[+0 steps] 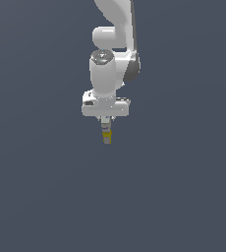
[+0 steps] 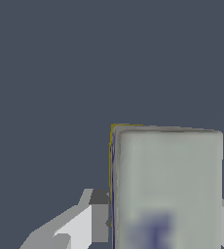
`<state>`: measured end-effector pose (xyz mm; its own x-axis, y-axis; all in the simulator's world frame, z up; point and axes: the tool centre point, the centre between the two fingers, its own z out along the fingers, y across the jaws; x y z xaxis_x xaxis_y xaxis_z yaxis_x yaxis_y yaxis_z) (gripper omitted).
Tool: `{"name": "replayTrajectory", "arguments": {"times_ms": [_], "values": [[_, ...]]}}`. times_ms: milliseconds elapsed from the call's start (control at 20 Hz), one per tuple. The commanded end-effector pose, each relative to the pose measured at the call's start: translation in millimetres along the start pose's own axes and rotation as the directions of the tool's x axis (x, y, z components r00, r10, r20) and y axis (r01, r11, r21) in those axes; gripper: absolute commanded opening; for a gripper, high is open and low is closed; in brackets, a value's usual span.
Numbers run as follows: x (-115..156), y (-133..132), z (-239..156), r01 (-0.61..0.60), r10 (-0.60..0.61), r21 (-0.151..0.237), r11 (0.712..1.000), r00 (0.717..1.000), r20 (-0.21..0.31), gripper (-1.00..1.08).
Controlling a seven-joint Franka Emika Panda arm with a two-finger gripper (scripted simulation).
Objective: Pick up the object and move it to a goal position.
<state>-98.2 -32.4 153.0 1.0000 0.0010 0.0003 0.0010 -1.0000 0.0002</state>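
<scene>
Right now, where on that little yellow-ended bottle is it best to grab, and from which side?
Probably the white-grey upper part, from above: the bottle hangs upright and narrow, and the gripper appears shut on that end, leaving the yellow end free below.

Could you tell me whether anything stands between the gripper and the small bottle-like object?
No. The object already sits in the gripper, its yellow end hanging below the jaws. Only plain grey background surrounds them in both views, and no goal marker is visible.
</scene>
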Motion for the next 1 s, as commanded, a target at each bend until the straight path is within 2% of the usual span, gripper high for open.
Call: {"name": "replayTrajectory", "arguments": {"times_ms": [0,450,950], "values": [[2,-2,-2,0.000,0.000,0.000,1.000,1.000,0.000,-1.00],[29,-19,-22,0.000,0.000,0.000,1.000,1.000,0.000,-1.00],[83,-52,-62,0.000,0.000,0.000,1.000,1.000,0.000,-1.00]]}}
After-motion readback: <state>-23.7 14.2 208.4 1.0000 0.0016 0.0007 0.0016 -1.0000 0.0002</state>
